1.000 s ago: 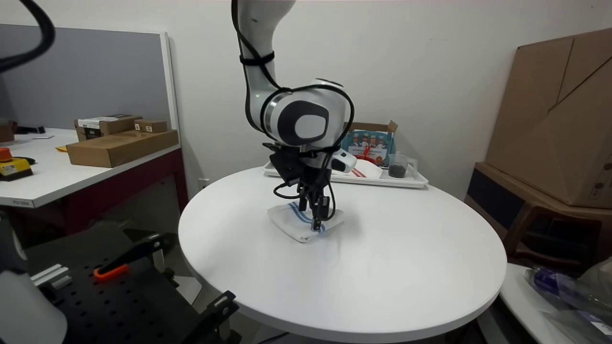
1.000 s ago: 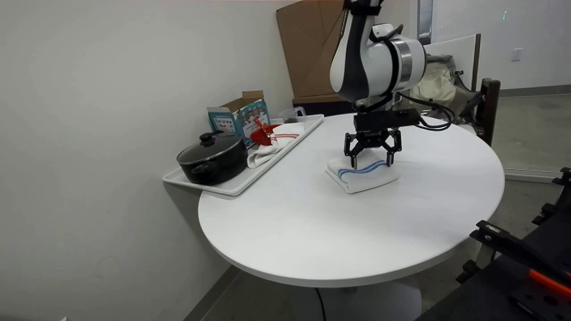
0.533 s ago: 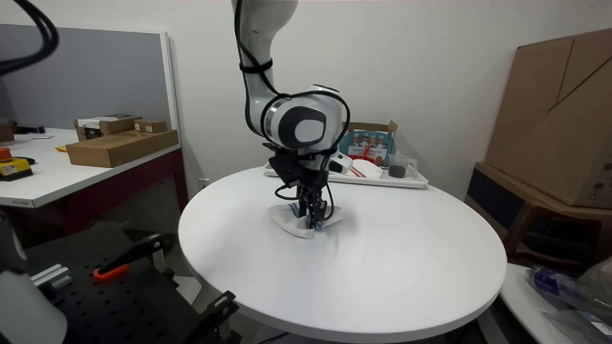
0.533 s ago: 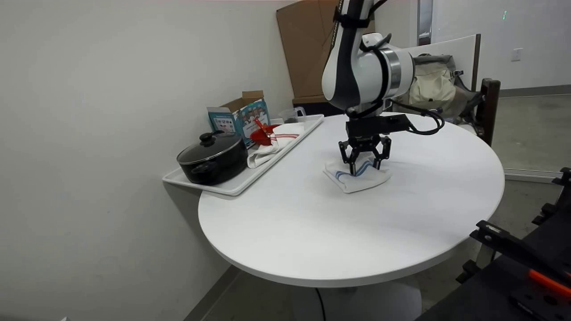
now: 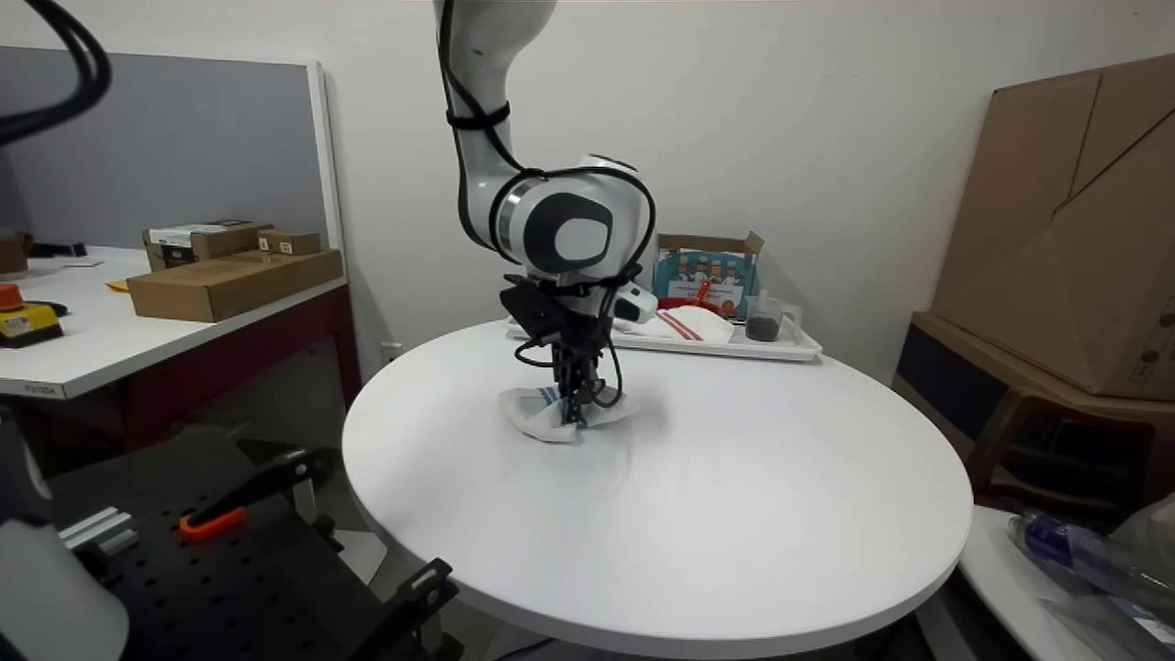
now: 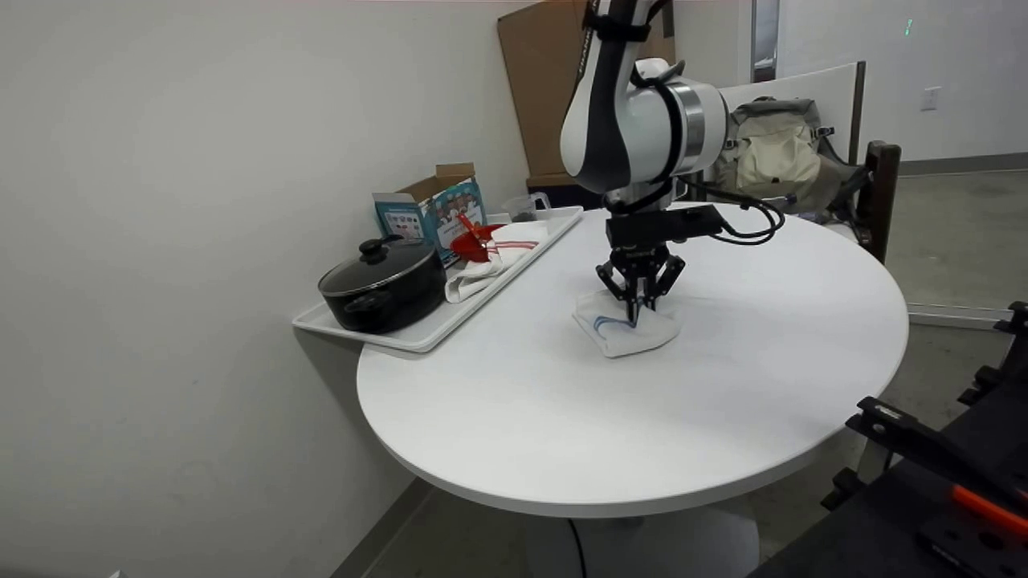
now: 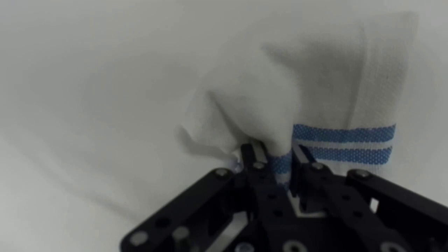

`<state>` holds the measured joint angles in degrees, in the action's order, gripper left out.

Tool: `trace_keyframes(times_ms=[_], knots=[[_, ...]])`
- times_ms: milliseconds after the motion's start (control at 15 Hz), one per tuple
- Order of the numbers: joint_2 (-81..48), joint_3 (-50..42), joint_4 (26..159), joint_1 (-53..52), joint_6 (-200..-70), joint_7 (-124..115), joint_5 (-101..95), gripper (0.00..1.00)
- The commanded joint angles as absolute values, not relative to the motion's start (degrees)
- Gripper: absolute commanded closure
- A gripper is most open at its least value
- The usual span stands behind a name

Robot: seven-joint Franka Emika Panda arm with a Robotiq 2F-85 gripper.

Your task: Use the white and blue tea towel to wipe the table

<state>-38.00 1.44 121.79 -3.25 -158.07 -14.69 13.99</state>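
The white and blue tea towel (image 6: 626,343) lies on the round white table (image 6: 594,433), bunched up at its middle. My gripper (image 6: 640,311) points down at it in both exterior views. From the wrist view, a pinched fold with blue stripes rises between the black fingers (image 7: 249,155), so the gripper is shut on the towel. Flat cloth (image 7: 325,87) with two blue stripes spreads to the right of the jaws there. In an exterior view the towel's corner (image 5: 532,418) sticks out beside the gripper (image 5: 573,415), whose tips are partly hidden in the cloth.
A white tray (image 6: 414,345) at the table's wall side holds a black lidded pot (image 6: 385,289), a blue box (image 6: 459,213), a red utensil, a red-striped white cloth (image 6: 518,241) and a clear cup (image 5: 764,319). A dark board (image 5: 184,588) with clamps adjoins the table.
The jaws have gone from wide apart to shut, gathering the towel into a fold. Gripper and towel have shifted slightly left in both exterior views.
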Motion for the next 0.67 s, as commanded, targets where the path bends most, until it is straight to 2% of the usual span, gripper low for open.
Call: trace_keyframes(times_ms=[0, 267, 600], knots=[[-39.58, 4.84, 122.24, -3.88, -154.16, -12.92, 13.83, 0.97], [-41.87, 7.00, 123.39, -8.04, -151.36, -13.38, 12.61, 0.96], [-42.28, 5.20, 124.55, -16.72, -150.69, -19.84, 9.04, 0.96]])
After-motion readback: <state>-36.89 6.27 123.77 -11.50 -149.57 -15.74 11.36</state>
